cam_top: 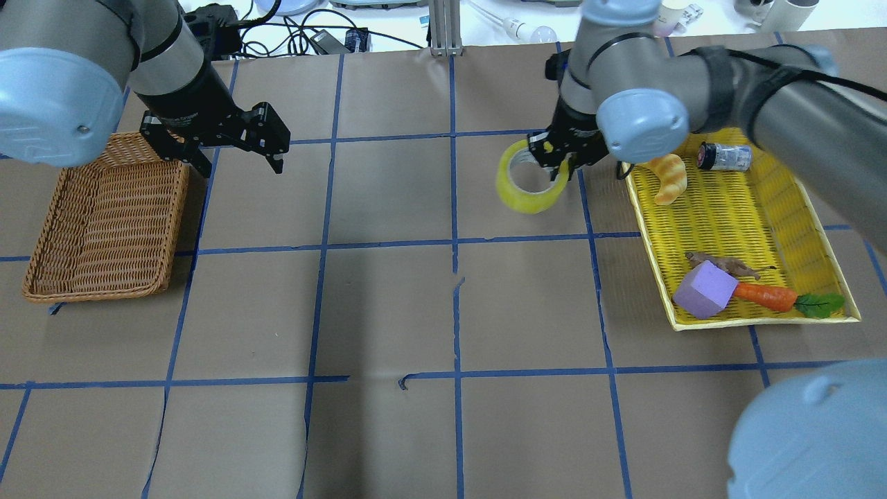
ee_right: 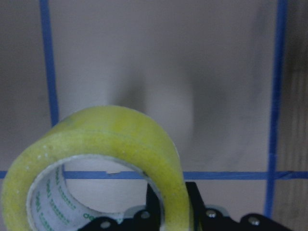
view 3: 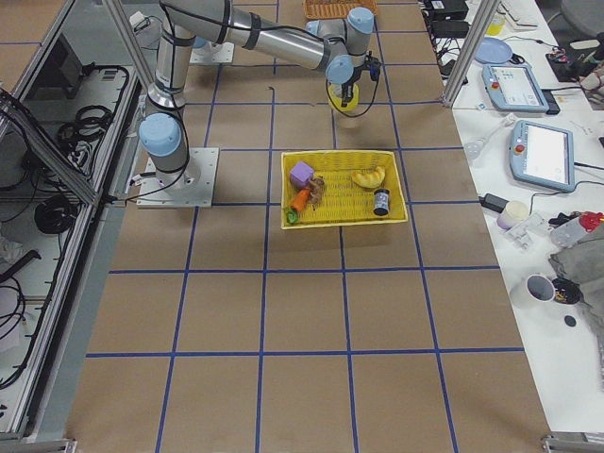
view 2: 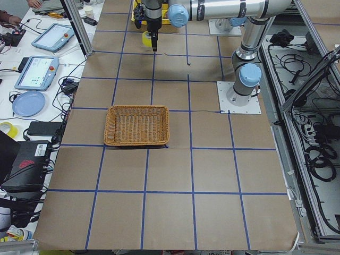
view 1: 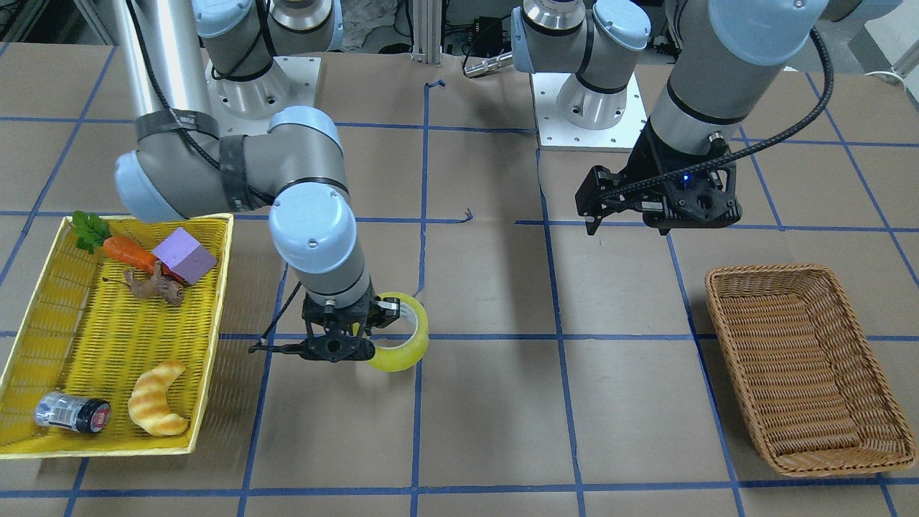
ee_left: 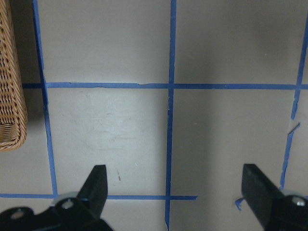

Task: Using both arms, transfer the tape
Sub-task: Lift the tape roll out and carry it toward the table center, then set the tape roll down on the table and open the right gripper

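The tape (view 1: 415, 346) is a yellow-green roll with a whitish core. My right gripper (view 1: 367, 327) is shut on its wall, one finger inside the ring and one outside. It holds the roll a little above the table, just outside the yellow basket. The tape also shows in the overhead view (cam_top: 521, 199) under the right gripper (cam_top: 560, 168), and in the right wrist view (ee_right: 120, 130). My left gripper (cam_top: 239, 165) is open and empty, hovering beside the wicker basket's inner edge. In the left wrist view its fingers (ee_left: 96, 185) stand wide apart over bare table.
A yellow basket (cam_top: 727, 222) on my right holds a croissant (cam_top: 666, 177), a jar (cam_top: 724, 156), a purple block (cam_top: 703, 291), a carrot (cam_top: 766, 295) and a brown root. An empty wicker basket (cam_top: 104, 208) stands on my left. Blue tape lines grid the brown table.
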{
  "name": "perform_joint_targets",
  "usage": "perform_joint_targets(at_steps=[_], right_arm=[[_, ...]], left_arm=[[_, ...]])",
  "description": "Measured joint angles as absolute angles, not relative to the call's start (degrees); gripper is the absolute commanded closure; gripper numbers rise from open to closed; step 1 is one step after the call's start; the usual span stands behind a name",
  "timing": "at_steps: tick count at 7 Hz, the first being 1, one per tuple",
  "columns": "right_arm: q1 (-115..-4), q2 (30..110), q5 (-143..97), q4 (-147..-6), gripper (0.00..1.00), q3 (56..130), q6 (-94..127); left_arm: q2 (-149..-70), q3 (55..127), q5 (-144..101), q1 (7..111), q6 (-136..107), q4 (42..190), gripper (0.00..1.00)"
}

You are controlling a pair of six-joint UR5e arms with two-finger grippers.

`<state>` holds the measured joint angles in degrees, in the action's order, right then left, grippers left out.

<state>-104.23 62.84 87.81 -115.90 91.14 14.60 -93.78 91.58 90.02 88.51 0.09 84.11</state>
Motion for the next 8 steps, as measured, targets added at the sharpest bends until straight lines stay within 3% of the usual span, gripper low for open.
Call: perform_joint_targets(at_steps=[1,2,3,4,6,8], right_arm=[[-105.9,61.1,87.8,-117.6,1.00,91.2,16.8],[-106.8,59.7,87.8,-118.5,0.62,91.3,17.6],[-107.3,58.8,87.8,-118.8,0.09,91.4,17.7],[-107.5,58.5,88.0,-118.8,0.00,91.3,17.5],[-107.5,59.8,88.8,-118.6,0.00,90.7,16.9],[-106.8,66.7,90.0,-116.4,0.00,90.3,16.7]], left_arm=[[-93.8,91.6,90.0,88.5,0.1,84.1,0.00],[-93.8,91.6,90.0,88.5,0.1,84.1,0.00],[-93.8,91.6,90.0,88.5,0.1,84.1,0.00],[-93.8,91.6,89.9,88.5,0.1,84.1,0.00],[-93.8,91.8,89.9,88.5,0.1,84.1,0.00],[-93.8,91.9,89.7,88.7,-0.4,84.0,0.00]])
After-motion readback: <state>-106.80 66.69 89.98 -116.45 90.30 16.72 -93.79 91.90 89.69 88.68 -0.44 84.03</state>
